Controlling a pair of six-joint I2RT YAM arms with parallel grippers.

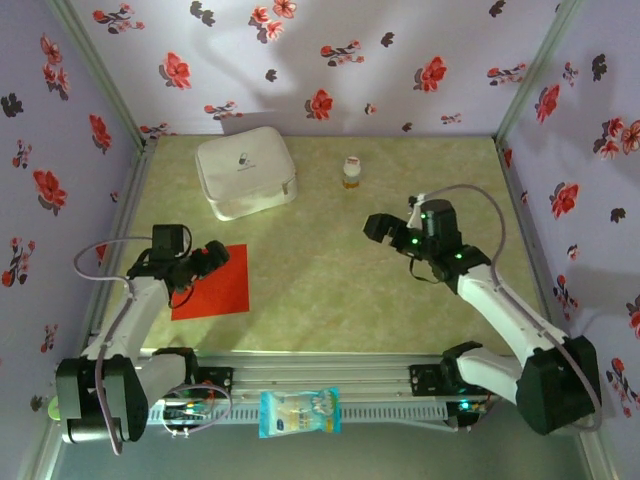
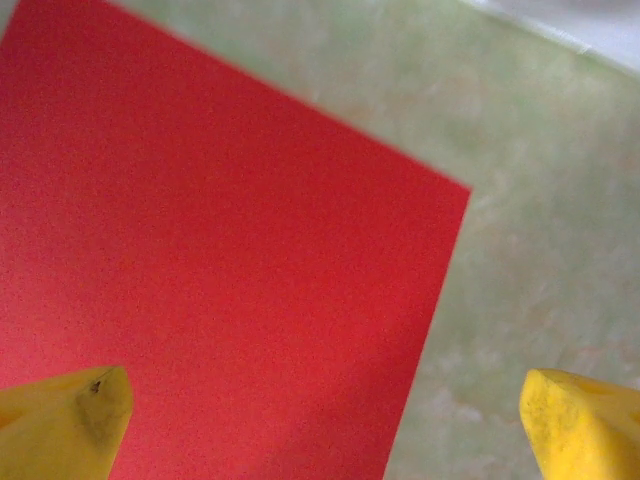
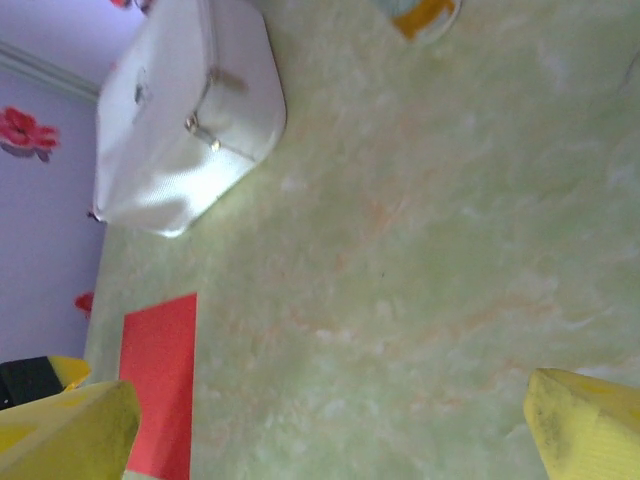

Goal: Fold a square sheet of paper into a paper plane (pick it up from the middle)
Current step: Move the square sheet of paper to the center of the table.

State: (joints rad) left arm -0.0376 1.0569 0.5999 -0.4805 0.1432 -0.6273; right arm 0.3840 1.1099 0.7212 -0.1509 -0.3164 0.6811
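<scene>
The square sheet of paper [image 1: 215,288] is bright red and lies flat on the table at the near left. My left gripper [image 1: 210,256] hovers open over the sheet's far right part. In the left wrist view the sheet [image 2: 220,260] spreads under the gripper [image 2: 325,405], and its right edge runs between the two yellow fingertips [image 2: 70,420]. My right gripper [image 1: 395,224] hangs open above bare table at centre right. The right wrist view catches the sheet [image 3: 160,385] far left of that gripper [image 3: 330,415]. Nothing is held.
A white zip case [image 1: 245,172] stands at the back left, and its corner [image 2: 590,25] shows beyond the sheet. A small bottle [image 1: 351,172] stands at the back centre. A blue-and-white snack packet [image 1: 298,412] lies on the front rail. Flowered walls enclose the table.
</scene>
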